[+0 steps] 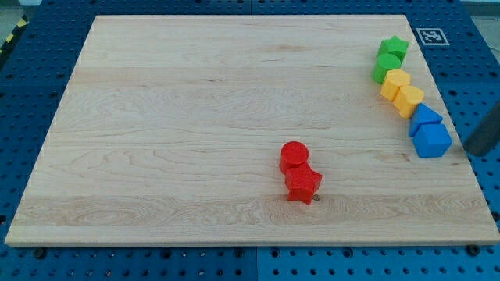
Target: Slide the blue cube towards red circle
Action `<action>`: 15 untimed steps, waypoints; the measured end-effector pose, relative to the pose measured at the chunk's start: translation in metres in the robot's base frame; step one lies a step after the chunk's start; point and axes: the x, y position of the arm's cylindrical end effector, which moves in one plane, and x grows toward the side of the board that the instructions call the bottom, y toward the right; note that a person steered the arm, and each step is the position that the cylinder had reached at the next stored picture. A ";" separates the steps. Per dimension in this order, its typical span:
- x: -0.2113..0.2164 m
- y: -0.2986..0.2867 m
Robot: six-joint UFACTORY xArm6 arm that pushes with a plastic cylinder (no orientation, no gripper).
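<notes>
The blue cube (431, 141) sits near the board's right edge, touching another blue block (424, 117) just above it. The red circle (294, 154) lies in the lower middle of the board, with a red star (303, 185) touching it from below. My tip (472, 150) is off the board's right edge, a short way to the right of the blue cube and apart from it. The rod rises out of the view's right side.
Above the blue blocks, a line runs up along the right edge: two yellow blocks (408, 100) (395, 81), a green circle (385, 66) and a green star (394, 47). The wooden board (195, 117) lies on a blue pegboard table. A marker tag (430, 36) sits at the top right.
</notes>
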 end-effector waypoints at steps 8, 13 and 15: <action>-0.011 -0.025; -0.011 -0.081; -0.010 -0.091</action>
